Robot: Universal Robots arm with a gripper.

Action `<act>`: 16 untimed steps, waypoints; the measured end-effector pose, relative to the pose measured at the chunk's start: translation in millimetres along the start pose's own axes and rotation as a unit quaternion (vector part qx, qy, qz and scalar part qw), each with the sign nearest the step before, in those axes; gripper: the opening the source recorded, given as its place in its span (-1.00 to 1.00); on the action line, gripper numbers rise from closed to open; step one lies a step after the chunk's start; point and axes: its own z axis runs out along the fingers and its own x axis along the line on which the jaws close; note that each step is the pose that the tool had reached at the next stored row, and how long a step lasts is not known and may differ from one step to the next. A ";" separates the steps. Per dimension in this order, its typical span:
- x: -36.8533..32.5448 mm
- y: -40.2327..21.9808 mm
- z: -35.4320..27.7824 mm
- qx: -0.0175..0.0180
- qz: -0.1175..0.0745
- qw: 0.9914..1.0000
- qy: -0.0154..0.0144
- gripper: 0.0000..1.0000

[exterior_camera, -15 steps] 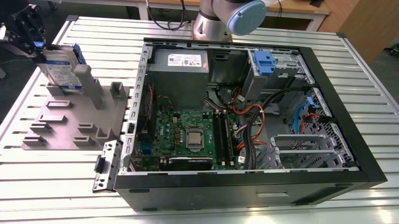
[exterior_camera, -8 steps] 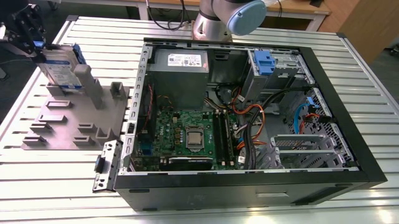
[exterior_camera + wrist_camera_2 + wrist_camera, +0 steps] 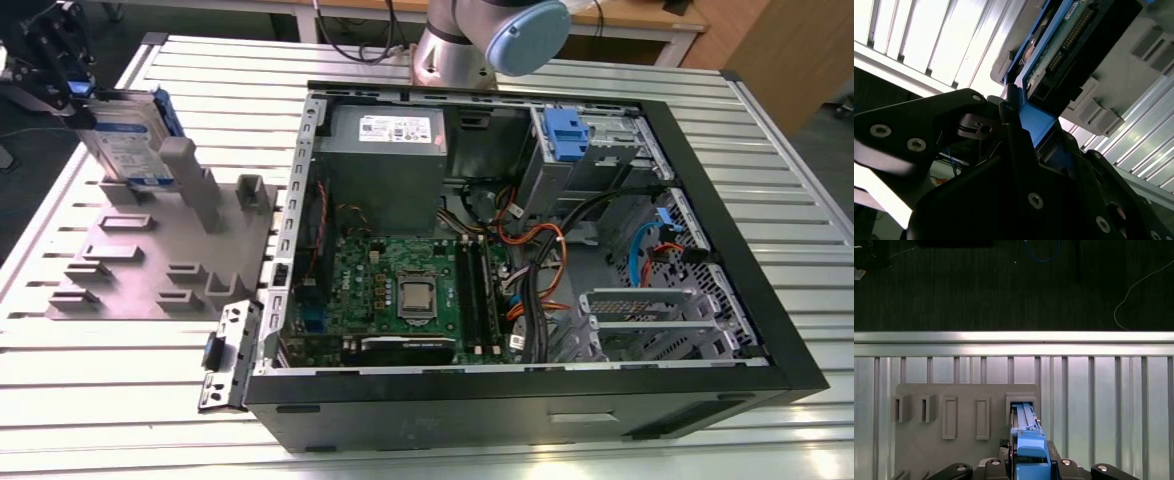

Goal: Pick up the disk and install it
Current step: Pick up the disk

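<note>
The flat rectangular silver metal disk (image 3: 127, 148) is white-and-blue labelled and blue-edged; the slotted plastic fixture block (image 3: 134, 272) is plain grey.

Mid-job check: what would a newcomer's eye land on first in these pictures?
The open computer case dominates the middle of the exterior view, board and cables exposed. At that view's upper left, the gripper is shut on the disk, standing upright in a grey fixture.

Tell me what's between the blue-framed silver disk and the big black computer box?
In the exterior view, two upright grey posts of the flat grey holder plate stand between the silver blue-framed disk and the open black computer case.
</note>
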 end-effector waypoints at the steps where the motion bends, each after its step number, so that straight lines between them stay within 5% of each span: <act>1: 0.0 0.0 -1.0 0.000 0.000 1.000 0.000 -0.27; 16: -0.3 0.0 -19.7 0.000 0.000 1.000 0.000 -0.27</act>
